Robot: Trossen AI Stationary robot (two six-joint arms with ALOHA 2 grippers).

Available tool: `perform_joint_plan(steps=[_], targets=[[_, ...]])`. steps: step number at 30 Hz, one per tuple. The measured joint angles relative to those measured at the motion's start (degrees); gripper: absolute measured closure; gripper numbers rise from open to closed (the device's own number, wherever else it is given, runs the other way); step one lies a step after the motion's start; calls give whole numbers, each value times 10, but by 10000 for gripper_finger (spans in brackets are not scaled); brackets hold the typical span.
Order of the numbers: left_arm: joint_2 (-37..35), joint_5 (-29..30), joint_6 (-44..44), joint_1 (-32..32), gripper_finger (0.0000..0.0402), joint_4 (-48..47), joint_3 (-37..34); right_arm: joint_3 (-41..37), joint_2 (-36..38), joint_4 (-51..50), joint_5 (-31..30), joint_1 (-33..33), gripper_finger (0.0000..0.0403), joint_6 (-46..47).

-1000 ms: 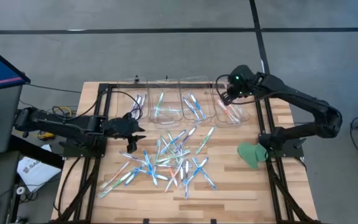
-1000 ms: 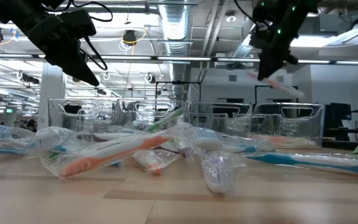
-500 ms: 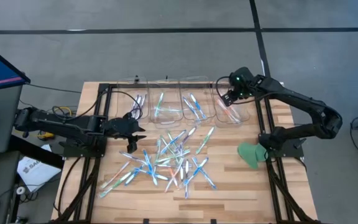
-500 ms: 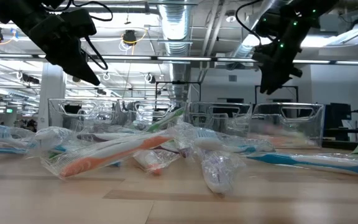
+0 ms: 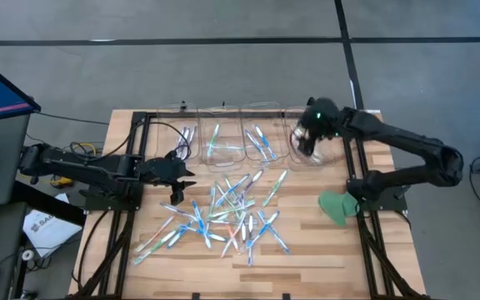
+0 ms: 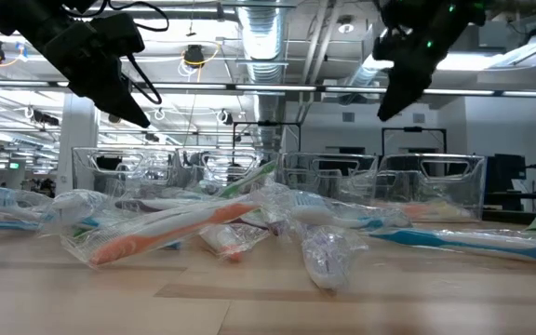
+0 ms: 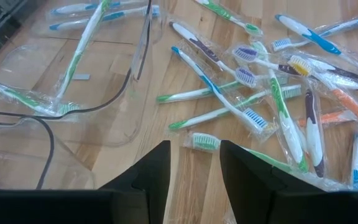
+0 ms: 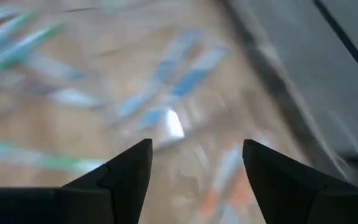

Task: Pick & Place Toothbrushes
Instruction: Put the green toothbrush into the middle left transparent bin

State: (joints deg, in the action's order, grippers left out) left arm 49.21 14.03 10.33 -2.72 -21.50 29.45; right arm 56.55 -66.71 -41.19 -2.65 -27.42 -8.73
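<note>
Several toothbrushes (image 5: pixel 232 212) lie in a loose heap on the wooden table's middle, also in the low view (image 6: pixel 175 228) and the left wrist view (image 7: pixel 253 93). More lie in the clear bins (image 5: pixel 232 110) along the far side; orange ones (image 8: pixel 219 193) lie below my right gripper. My right gripper (image 5: pixel 305 146) hangs open over the rightmost bin (image 5: pixel 332 152), high in the low view (image 6: pixel 387 107), with nothing between its fingers (image 8: pixel 197 168). My left gripper (image 5: pixel 187 172) hovers open left of the heap (image 7: pixel 194 163), holding nothing.
A raised green lump (image 5: pixel 336 207) lies near the right arm's base. Black frame rails (image 5: pixel 136 167) run along the table's left and right sides. A dark cable (image 7: pixel 48 143) crosses the leftmost bin. Bare wood shows at the near edge (image 5: pixel 248 279).
My right gripper held a pale orange toothbrush above the rightmost bin, then let it go; the brush no longer hangs below it. The gripper has since rolled and shifted a little toward the table's near edge, over the bin's near side.
</note>
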Motion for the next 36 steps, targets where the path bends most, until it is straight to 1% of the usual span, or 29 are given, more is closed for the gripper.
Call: perform_joint_plan(steps=[2,8,11,15,19,22,27,30,33,36], targets=[[0,0,0,0,268,0,0,0,1,-1,1,54,158,-21],[0,0,0,0,268,2,0,0,-26,5,-2,187,158,-24],[0,0,5,0,268,2,0,1,-59,5,-1,236,158,-21],[0,0,6,0,268,4,0,1,-109,7,-2,282,159,-17],[0,0,5,0,268,6,0,1,-169,31,-2,310,159,6],[0,0,1,0,268,6,0,0,-216,42,-7,323,159,-2],[0,0,-10,0,268,10,0,1,-274,46,-38,328,159,-16],[0,0,-14,0,268,11,0,1,-292,50,-61,324,159,-22],[0,0,-14,0,268,14,0,0,-293,56,-81,321,159,-33],[0,0,-15,0,268,16,0,1,-292,74,-86,322,159,-44]])
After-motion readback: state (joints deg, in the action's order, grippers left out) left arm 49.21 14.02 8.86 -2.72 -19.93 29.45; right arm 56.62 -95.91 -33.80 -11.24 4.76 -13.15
